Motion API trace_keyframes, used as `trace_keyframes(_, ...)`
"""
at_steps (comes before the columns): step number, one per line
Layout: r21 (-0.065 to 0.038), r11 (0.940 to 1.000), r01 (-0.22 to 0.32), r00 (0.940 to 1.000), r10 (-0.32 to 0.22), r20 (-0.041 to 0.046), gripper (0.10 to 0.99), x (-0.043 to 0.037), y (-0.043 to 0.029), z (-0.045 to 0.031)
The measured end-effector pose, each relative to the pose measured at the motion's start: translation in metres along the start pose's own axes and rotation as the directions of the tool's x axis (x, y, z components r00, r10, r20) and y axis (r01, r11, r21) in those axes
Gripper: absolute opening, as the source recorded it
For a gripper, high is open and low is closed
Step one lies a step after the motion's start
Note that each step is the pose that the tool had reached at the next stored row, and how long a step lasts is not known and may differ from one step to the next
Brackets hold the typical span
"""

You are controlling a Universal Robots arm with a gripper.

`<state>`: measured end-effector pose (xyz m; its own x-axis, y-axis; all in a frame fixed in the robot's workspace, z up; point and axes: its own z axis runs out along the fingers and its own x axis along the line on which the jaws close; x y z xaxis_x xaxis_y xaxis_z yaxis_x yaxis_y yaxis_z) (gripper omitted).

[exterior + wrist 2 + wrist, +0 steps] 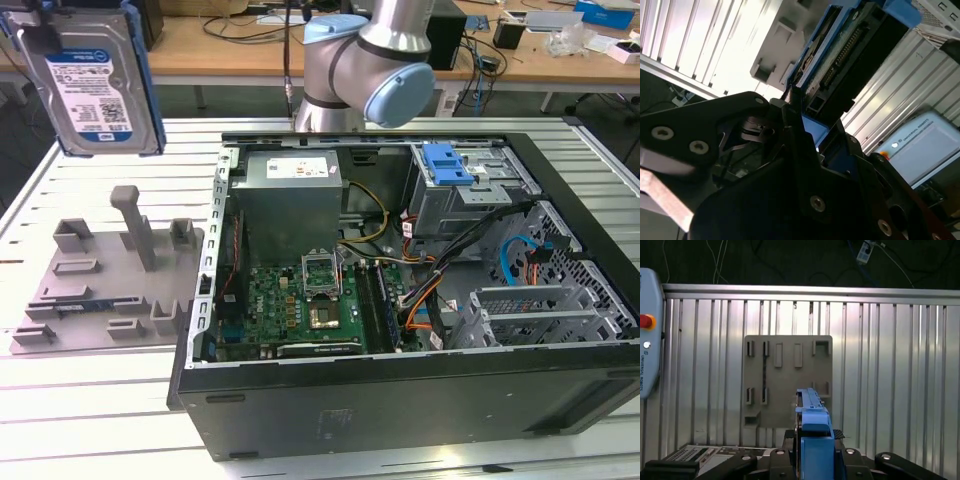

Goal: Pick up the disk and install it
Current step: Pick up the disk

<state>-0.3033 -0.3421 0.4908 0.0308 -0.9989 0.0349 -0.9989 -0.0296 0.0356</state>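
The disk (95,85), a silver-grey hard drive with a white-and-blue label and blue side rails, hangs in the air at the exterior view's upper left, label facing the camera. It is high above the grey fixture plate (100,270). My gripper (805,117) is shut on one end of the disk (850,55), with its black fingers (792,102) pressed against the disk's flat faces. In the first wrist view the disk (812,420) stands edge-on between the gripper's black parts, with the fixture plate (787,380) beneath it.
An open computer case (400,400) lies at the exterior view's right, with a grey power-supply box (290,195), a motherboard (300,300) and a drive bay holding a bare blue clip (445,165). The arm's base (360,70) stands behind it. A teach pendant (647,335) lies beside the plate.
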Motion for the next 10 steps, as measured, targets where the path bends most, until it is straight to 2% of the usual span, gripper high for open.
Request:
trace_keyframes(6, -0.005, 1.0, 0.0, 1.0, 0.0, 0.0002, 0.369, 0.0122, -0.0283, -0.0041)
trace_keyframes(9, -0.009, 1.0, 0.0, 1.0, 0.0, 0.0002, 0.369, 0.0213, -0.044, -0.0062)
trace_keyframes(10, -0.01, 0.9999, 0.0, 1.0, 0.0, 0.0005, 0.369, 0.0286, -0.0567, -0.0078)
